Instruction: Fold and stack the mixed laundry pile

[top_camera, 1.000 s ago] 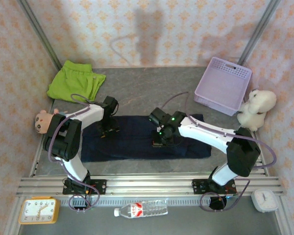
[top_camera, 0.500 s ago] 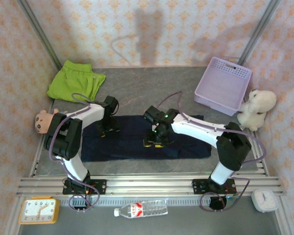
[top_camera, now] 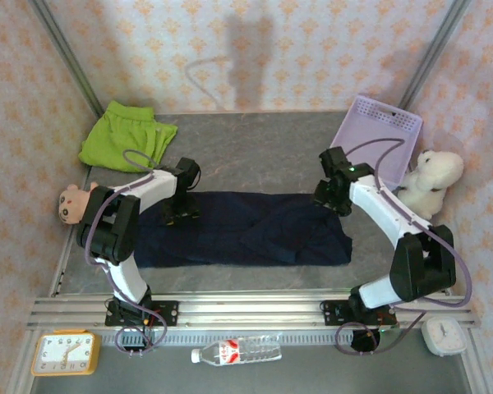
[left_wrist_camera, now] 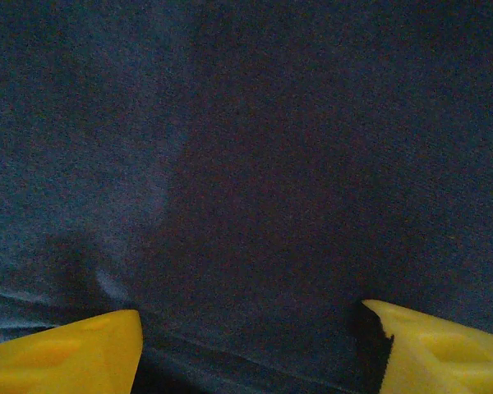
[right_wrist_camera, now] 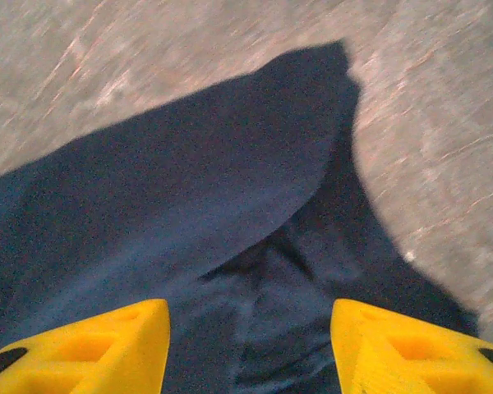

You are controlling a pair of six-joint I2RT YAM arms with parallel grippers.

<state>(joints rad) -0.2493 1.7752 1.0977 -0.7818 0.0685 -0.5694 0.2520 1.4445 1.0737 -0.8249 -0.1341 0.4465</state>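
- The dark navy garment [top_camera: 230, 230] lies spread in a long band across the near middle of the table [top_camera: 255, 152]. A second ago its middle was flat under the right arm. Now a loose diagonal fold shows there, so we judge that the smoothing has left a ridge that needs flattening again.
- The lime-green garment [top_camera: 123, 135] sits bunched at the far left corner, well apart from the navy one, where it was a second ago. It isn't stacked yet.
- The right gripper [top_camera: 333, 197] has swung from the garment's middle out to its far right corner. In the wrist view its fingers [right_wrist_camera: 90, 345] stand wide apart over that corner, holding nothing. We read this as lining up a corner grab for the next fold.
- The left gripper [top_camera: 179, 212] has stayed on the garment's left part, fingers [left_wrist_camera: 66, 353] spread wide, with navy cloth [left_wrist_camera: 246, 164] below and nothing pinched.
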